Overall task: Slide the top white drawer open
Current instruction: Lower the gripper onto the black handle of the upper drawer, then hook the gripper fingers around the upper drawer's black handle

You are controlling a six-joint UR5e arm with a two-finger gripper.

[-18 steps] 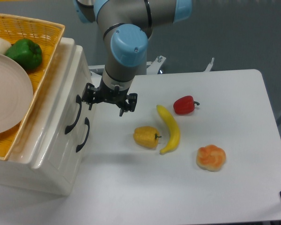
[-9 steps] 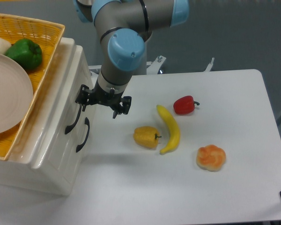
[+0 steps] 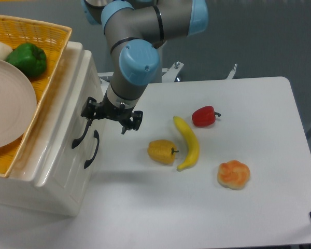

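My pincer point(image 3: 111, 115) hangs at the bench's left side, right against the white cabinet point(image 3: 52, 171), fingers spread apart with nothing between them. The left finger point(image 3: 88, 110) sits at the upper end of the handle point(image 3: 81, 130) on the top white drawer point(image 3: 67, 122); whether it touches I cannot tell. The right finger point(image 3: 132, 122) points down over bare bench point(image 3: 223, 218). The drawer looks shut, its front flush with the cabinet face. Just below and right of its handle is the second handle point(image 3: 92, 149), on the other drawer front. A yellow basket point(image 3: 41, 36) rests on top of the cabinet, holding a green pepper point(image 3: 27, 59) and a pale plate point(image 3: 8, 104). Toward the bench's middle: yellow pepper point(image 3: 161, 151), banana point(image 3: 188, 142), red pepper point(image 3: 205, 116), and an orange-and-white pastry point(image 3: 233, 174) nearer the front right.
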